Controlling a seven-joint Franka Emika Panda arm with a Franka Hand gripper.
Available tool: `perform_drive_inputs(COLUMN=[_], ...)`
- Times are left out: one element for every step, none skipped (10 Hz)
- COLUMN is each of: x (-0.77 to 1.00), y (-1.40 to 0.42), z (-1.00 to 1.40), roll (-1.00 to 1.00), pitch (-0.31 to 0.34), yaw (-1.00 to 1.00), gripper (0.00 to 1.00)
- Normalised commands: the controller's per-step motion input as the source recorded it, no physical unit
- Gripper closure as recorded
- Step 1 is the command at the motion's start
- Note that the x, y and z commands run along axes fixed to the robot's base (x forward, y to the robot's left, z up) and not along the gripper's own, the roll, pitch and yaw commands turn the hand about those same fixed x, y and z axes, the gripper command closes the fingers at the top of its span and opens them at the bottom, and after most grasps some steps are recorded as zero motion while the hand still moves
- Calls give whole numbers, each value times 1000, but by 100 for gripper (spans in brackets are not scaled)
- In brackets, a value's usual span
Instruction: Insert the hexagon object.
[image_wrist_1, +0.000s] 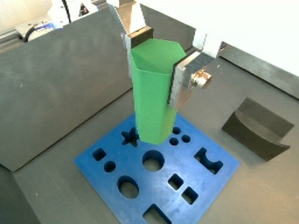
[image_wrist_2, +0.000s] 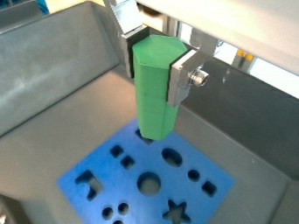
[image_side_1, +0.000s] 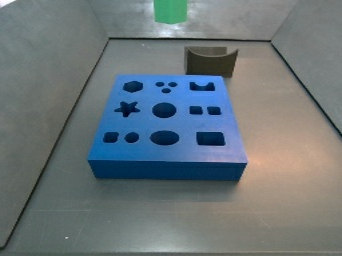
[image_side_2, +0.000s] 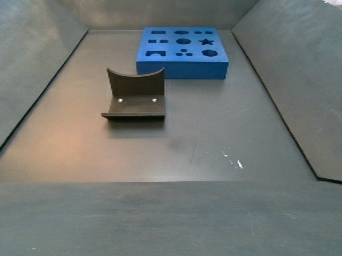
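My gripper (image_wrist_1: 155, 66) is shut on the hexagon object (image_wrist_1: 156, 101), a tall bright green prism held upright near its top between the silver fingers (image_wrist_1: 183, 83); it shows the same in both wrist views (image_wrist_2: 155, 63). The peg (image_wrist_2: 156, 96) hangs above the blue block (image_wrist_1: 152, 175) with shaped holes, clear of it, its lower end over the block's side with the small round holes. In a side view only the peg's lower end (image_side_1: 170, 10) shows, high above and behind the block (image_side_1: 187, 125). The block also shows in the other views (image_wrist_2: 117, 175) (image_side_2: 185, 62).
A dark grey curved holder (image_side_1: 210, 60) stands on the floor beside the block, also seen in a wrist view (image_wrist_1: 260, 127) and a side view (image_side_2: 134, 97). Grey walls (image_wrist_1: 59, 87) enclose the dark floor (image_side_2: 201, 150).
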Motion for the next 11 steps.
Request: perform_drive_inputs(x=[-423,-423,-414,-403,-389,-329,-294,-243,-163,-51,0], y=[974,974,977,977,980,989,963,520,0,0,0], z=[-1000,-1000,-1000,-1000,-1000,-1000,-1000,-860,-243,0,0], roll=[63,61,57,56,49,17,0,-70,-80,0,-4], pitch=[-80,-81,-83,-80,-77,-56,-44,-126,-143,-21,-1], yaw=[0,0,0,0,0,0,0,-226,-29,0,0], gripper=[100,100,100,100,100,100,100,100,100,100,100])
